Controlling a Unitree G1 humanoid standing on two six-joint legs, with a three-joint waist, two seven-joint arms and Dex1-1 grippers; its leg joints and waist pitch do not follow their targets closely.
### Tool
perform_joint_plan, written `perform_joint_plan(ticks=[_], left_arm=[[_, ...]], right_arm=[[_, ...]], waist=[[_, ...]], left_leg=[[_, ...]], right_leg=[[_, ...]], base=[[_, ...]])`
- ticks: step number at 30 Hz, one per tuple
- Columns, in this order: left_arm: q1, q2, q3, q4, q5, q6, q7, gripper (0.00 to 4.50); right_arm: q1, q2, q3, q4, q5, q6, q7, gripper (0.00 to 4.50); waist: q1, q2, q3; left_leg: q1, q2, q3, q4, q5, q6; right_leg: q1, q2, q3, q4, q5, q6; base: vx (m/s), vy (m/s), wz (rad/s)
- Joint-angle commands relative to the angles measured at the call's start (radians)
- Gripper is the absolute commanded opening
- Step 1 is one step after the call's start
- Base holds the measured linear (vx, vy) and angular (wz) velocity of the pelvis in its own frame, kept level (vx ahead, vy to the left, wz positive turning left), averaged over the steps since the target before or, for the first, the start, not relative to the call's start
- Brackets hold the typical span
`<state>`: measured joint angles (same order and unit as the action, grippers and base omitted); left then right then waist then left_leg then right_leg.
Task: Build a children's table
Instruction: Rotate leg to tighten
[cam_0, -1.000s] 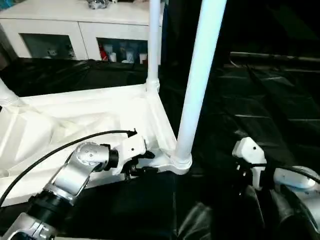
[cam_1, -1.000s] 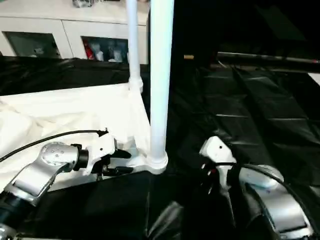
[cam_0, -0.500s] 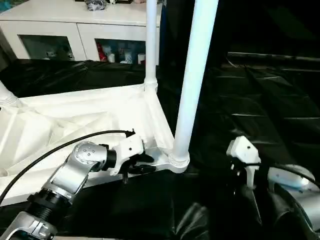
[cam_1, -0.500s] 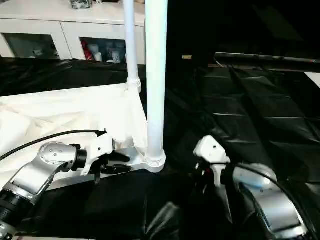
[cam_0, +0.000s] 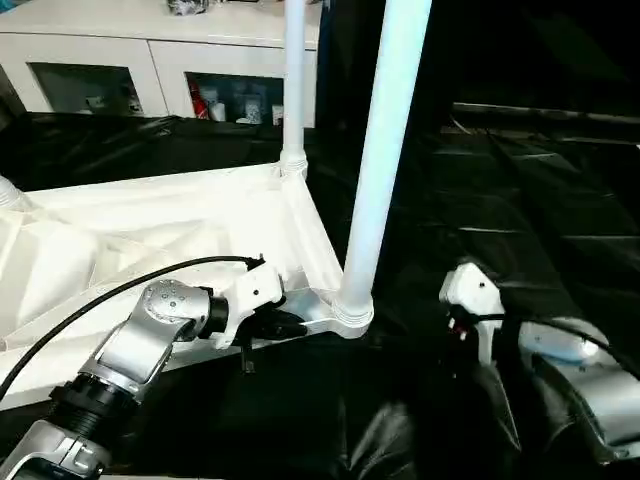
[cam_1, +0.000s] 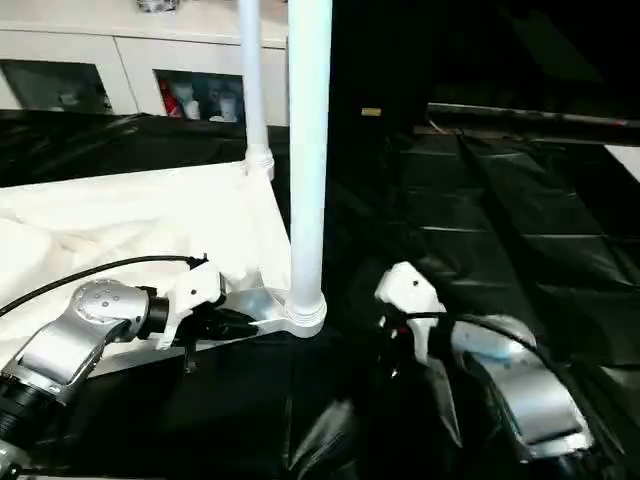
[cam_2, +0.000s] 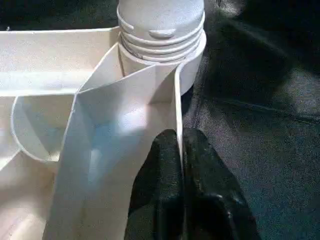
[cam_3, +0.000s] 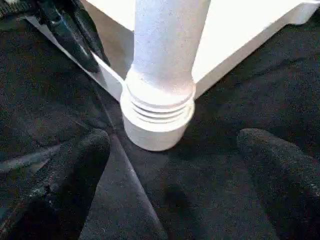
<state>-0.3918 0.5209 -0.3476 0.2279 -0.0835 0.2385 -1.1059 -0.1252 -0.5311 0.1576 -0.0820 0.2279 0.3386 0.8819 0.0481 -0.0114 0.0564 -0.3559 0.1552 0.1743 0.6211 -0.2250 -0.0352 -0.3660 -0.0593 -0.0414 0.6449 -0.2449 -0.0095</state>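
On the black work table: the children's table (cam_0: 180, 225) lies upside down on the black cover (cam_0: 520, 200), left of centre, with its rim up.
Near right corner: one leg (cam_0: 385, 150) stands upright in the round socket (cam_0: 347, 312).
Far right corner: a second leg (cam_0: 293, 80) stands in its socket, behind the first.
Far left edge: the foot of a third leg (cam_0: 8, 192) shows at the left corner; whether it is fully seated I cannot tell.
Left gripper (cam_2: 181, 150): its two black fingers are pinched together on the thin near rim wall (cam_2: 176, 107) of the top, just beside the near right socket.
Right gripper (cam_3: 172, 155): its fingers stand wide apart with nothing between them, low on the cover, facing the base of the near leg and not touching it.
Risk, rim: the wall is thin plastic, so I judge a pull or twist from the left pinch could flex it or let it slip free.
Risk, leg: if the right fingers close off-centre, they could push the tall leg aslant or drag the whole top across the slick cover.
Risk, seating: the threaded collar shows above the socket, so the leg may not be home yet.
Count, tops: one.
Count, legs seen: three.
Count, grippers: two.
Background: one white cabinet (cam_0: 150, 60) stands at the far left.
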Motion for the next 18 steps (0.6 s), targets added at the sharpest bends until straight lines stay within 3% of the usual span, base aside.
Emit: perform_joint_plan(ticks=[1,2,3,8,9,10,11,12,13,15,18], left_arm=[[0.003,0.002,-0.003,-0.006,0.010,0.000,0.000,0.00],[-0.005,-0.008,-0.008,-0.009,0.001,-0.011,-0.015,0.00],[-0.007,-0.012,-0.010,-0.008,0.001,-0.016,-0.017,0.00],[-0.014,0.002,-0.015,0.011,0.008,-0.020,-0.036,0.00],[-0.015,0.009,-0.013,0.011,0.008,-0.018,-0.041,0.00],[-0.017,0.010,-0.013,0.011,0.008,-0.018,-0.041,0.00],[-0.020,0.010,-0.012,0.013,0.008,-0.016,-0.042,0.00],[-0.034,0.002,-0.010,0.030,0.010,-0.016,-0.039,0.00],[-0.037,0.000,-0.010,0.033,0.010,-0.016,-0.038,0.00],[-0.052,-0.021,-0.004,0.064,0.007,-0.029,-0.035,0.00],[-0.059,-0.022,-0.011,0.076,0.019,-0.040,-0.032,0.00]], right_arm=[[-0.021,-0.001,-0.029,0.015,0.022,-0.007,0.006,4.50],[-0.032,0.004,-0.031,0.033,0.032,-0.012,0.015,4.50],[-0.033,0.003,-0.031,0.037,0.035,-0.014,0.021,4.50],[-0.044,0.034,0.017,0.064,-0.013,-0.040,-0.007,4.50],[-0.058,0.060,0.033,0.079,-0.034,-0.056,-0.029,4.50],[-0.061,0.065,0.034,0.083,-0.036,-0.057,-0.033,4.50],[-0.070,0.076,0.036,0.093,-0.041,-0.062,-0.044,4.50],[-0.092,0.095,0.048,0.126,-0.049,-0.079,-0.051,4.50],[-0.096,0.099,0.050,0.132,-0.051,-0.083,-0.052,4.50],[-0.119,0.121,0.050,0.172,-0.041,-0.092,-0.048,4.50],[-0.152,0.132,0.052,0.212,-0.066,-0.126,-0.065,4.50]], waist=[[0.003,-0.003,-0.046],[0.007,0.007,-0.046],[0.006,0.003,-0.048],[0.014,0.003,-0.049],[0.014,-0.012,-0.049],[0.016,-0.007,-0.049],[0.015,-0.023,-0.048],[0.017,-0.010,-0.046],[0.017,-0.024,-0.044],[0.017,-0.017,-0.043],[0.018,-0.018,-0.042]], left_leg=[[0.003,0.081,-0.034,-0.090,-0.155,0.033],[0.002,0.081,-0.035,-0.090,-0.152,0.032],[0.002,0.082,-0.033,-0.089,-0.148,0.033],[0.002,0.082,-0.033,-0.089,-0.126,0.038],[0.001,0.080,-0.031,-0.090,-0.121,0.041],[0.001,0.081,-0.032,-0.090,-0.117,0.041],[0.000,0.081,-0.030,-0.091,-0.115,0.044],[0.004,0.082,-0.032,-0.092,-0.120,0.040],[0.005,0.082,-0.031,-0.092,-0.125,0.039],[0.010,0.084,-0.029,-0.095,-0.151,0.019],[0.009,0.086,-0.029,-0.097,-0.155,0.009]], right_leg=[[0.027,-0.100,0.060,-0.095,-0.157,-0.241],[0.028,-0.101,0.061,-0.094,-0.149,-0.245],[0.029,-0.099,0.060,-0.093,-0.129,-0.250],[0.029,-0.100,0.058,-0.088,-0.089,-0.258],[0.030,-0.101,0.058,-0.088,-0.089,-0.257],[0.030,-0.102,0.058,-0.087,-0.093,-0.256],[0.031,-0.101,0.057,-0.089,-0.102,-0.252],[0.027,-0.103,0.057,-0.089,-0.130,-0.250],[0.024,-0.104,0.057,-0.090,-0.165,-0.245],[0.019,-0.103,0.059,-0.094,-0.183,-0.241],[0.021,-0.104,0.061,-0.092,-0.169,-0.239]], base=[[0.000,0.000,0.00],[0.000,0.000,0.00],[0.000,0.000,0.00],[0.000,0.000,0.00],[0.000,0.000,0.00],[0.000,0.000,0.00],[0.000,0.000,0.00],[0.000,0.000,0.00],[0.000,0.000,0.00],[0.000,0.000,0.00],[0.000,0.000,0.00]])
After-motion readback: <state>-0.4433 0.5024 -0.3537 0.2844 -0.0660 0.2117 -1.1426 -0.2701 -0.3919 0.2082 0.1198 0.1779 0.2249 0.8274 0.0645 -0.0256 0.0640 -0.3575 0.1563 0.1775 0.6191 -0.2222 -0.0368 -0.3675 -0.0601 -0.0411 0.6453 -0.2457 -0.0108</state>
